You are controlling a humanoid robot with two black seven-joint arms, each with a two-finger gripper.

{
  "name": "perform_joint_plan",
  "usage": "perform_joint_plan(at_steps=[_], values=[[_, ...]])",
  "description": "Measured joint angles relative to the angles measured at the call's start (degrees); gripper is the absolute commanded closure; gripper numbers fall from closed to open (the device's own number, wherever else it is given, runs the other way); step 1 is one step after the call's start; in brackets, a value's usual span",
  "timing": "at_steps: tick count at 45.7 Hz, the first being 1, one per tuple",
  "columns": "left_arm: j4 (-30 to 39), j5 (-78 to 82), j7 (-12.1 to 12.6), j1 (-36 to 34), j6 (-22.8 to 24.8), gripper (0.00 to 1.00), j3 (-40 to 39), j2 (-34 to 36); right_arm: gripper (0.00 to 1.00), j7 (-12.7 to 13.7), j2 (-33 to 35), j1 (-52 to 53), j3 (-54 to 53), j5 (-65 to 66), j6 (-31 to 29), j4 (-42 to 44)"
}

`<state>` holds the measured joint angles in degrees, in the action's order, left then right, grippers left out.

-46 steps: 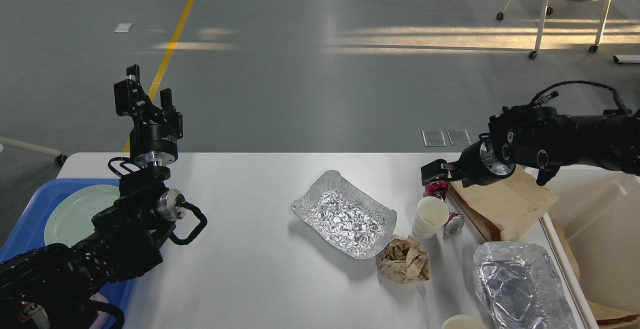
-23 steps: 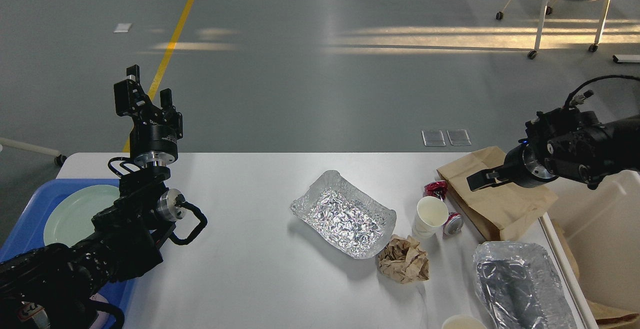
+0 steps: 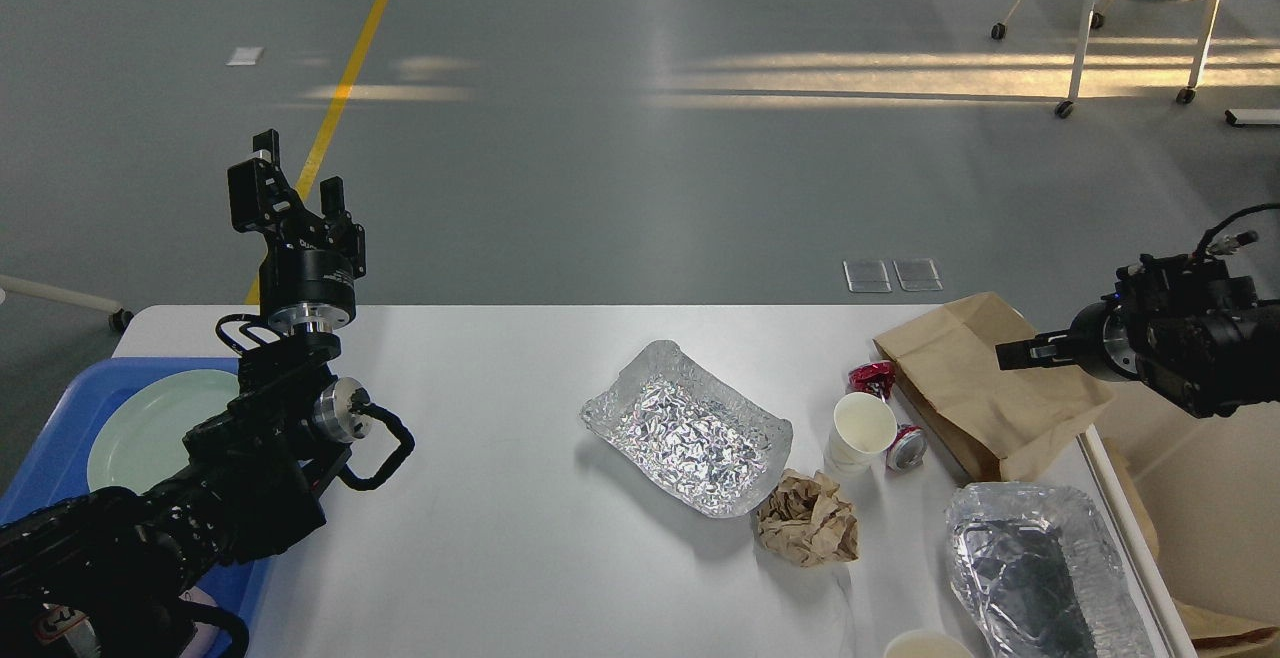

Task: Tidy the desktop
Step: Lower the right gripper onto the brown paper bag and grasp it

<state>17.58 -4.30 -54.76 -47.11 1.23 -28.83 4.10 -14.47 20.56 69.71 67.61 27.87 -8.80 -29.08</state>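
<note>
The white desktop [image 3: 520, 538] holds litter. A foil tray [image 3: 685, 433] lies in the middle, with a crumpled brown paper ball [image 3: 808, 518] at its near right corner. A white paper cup [image 3: 860, 430] stands beside two crushed red cans [image 3: 873, 376] [image 3: 908, 446]. A brown paper bag [image 3: 975, 378] lies at the right edge and a second foil tray [image 3: 1040, 573] at the near right. My left gripper [image 3: 290, 183] is open and empty, raised over the far left. My right gripper [image 3: 1020, 351] hovers over the bag's right end, dark and side-on.
A blue tray [image 3: 50, 478] with a pale green plate [image 3: 150, 418] sits at the left edge under my left arm. An off-white bin [image 3: 1200, 498] stands beside the table's right edge. Another cup's rim [image 3: 925, 646] shows at the bottom.
My right arm has drawn back to the right, from above the cup and cans to over the bag's right end. The left arm and the litter have not moved.
</note>
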Motion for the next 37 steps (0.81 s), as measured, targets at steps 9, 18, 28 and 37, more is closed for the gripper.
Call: perform_joint_plan(at_steps=[9,18,28,37], values=[[0.0,0.0,0.0,0.0,0.0,0.04,0.0,-0.01,0.0,-0.04,-2.03,-6.95,-0.12,-4.64,1.73,8.77],[0.0,0.0,0.0,0.0,0.0,0.04,0.0,-0.01,0.1,-0.04,-2.53,-9.12,-0.37,-6.24,2.2,11.02],[0.0,0.0,0.0,0.0,0.0,0.04,0.0,-0.04,0.35,-0.04,-2.61,-10.8,-0.16,-6.25,2.22,11.11],[0.0,0.0,0.0,0.0,0.0,0.04,0.0,-0.04,0.77,0.19,-2.6,-11.58,-0.03,-6.15,2.22,11.59]])
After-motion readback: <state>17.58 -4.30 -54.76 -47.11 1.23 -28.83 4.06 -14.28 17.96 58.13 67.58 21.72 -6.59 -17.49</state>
